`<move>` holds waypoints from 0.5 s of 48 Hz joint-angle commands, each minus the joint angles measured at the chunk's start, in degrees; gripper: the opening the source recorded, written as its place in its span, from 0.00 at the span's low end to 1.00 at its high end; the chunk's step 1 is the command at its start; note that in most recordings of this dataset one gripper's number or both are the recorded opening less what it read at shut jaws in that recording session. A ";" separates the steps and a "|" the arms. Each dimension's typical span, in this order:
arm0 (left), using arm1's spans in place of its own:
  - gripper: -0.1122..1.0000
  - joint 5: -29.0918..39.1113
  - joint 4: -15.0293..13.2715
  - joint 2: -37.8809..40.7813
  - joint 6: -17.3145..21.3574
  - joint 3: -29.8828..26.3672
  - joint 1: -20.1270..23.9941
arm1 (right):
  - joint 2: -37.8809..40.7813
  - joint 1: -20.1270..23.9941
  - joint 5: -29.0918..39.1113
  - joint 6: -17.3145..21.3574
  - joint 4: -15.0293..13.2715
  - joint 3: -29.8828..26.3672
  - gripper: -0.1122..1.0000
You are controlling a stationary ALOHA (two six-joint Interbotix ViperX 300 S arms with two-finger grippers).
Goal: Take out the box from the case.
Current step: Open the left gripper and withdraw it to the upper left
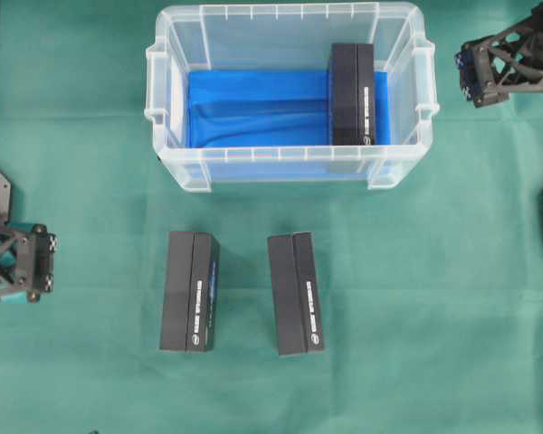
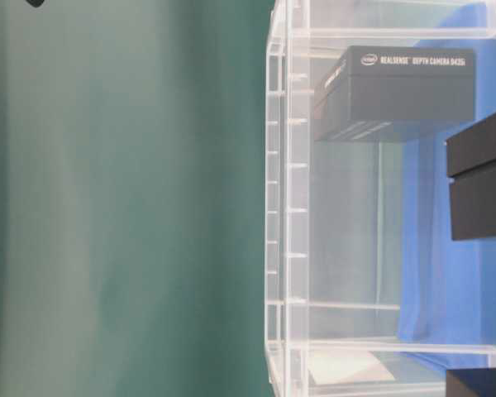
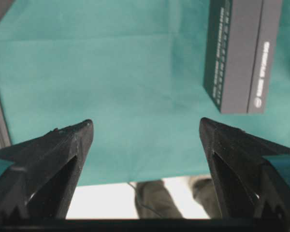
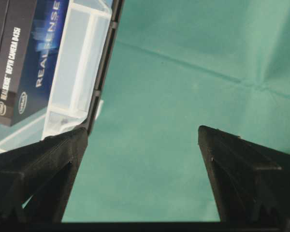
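Green cloth (image 1: pixel 90 108) covers the whole table. On it stands the case (image 1: pixel 176 167), with one black box (image 1: pixel 353 95) inside at its right end. Two similar boxes (image 1: pixel 190 291) lie outside in front. Left gripper (image 3: pixel 146 129) and right gripper (image 4: pixel 142 133) are both spread apart, holding nothing; both arms are cut off by the overhead view's edges.

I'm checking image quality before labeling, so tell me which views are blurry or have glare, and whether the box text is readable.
Overhead: evenly lit, slightly soft; lettering on the box in the case unreadable. Table-level: turned sideways, case wall hazy, yet that box's label reads clearly. Left wrist: sharp, fingers dark. Right wrist: box print legible, no strong glare.
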 commanded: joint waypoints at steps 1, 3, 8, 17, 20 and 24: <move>0.91 0.44 0.26 -1.05 0.18 -0.26 1.67 | -0.26 0.00 0.09 0.00 -0.09 -0.88 0.94; 0.91 0.44 0.26 -1.41 0.53 0.00 2.90 | -0.26 0.00 0.09 0.00 -0.18 -0.88 0.94; 0.91 0.44 0.26 -2.29 2.90 0.62 6.33 | -0.26 0.09 0.09 0.00 -0.09 -0.88 0.94; 0.91 0.97 0.26 -2.90 11.60 0.88 15.12 | -0.26 0.00 0.09 0.18 -0.18 -0.88 0.94; 0.91 1.32 0.26 -2.90 14.77 0.88 18.11 | -0.26 0.00 0.09 0.26 -0.09 -0.97 0.94; 0.91 1.41 0.26 -2.90 19.42 0.97 22.32 | -0.26 0.00 0.18 0.35 -0.18 -1.05 0.94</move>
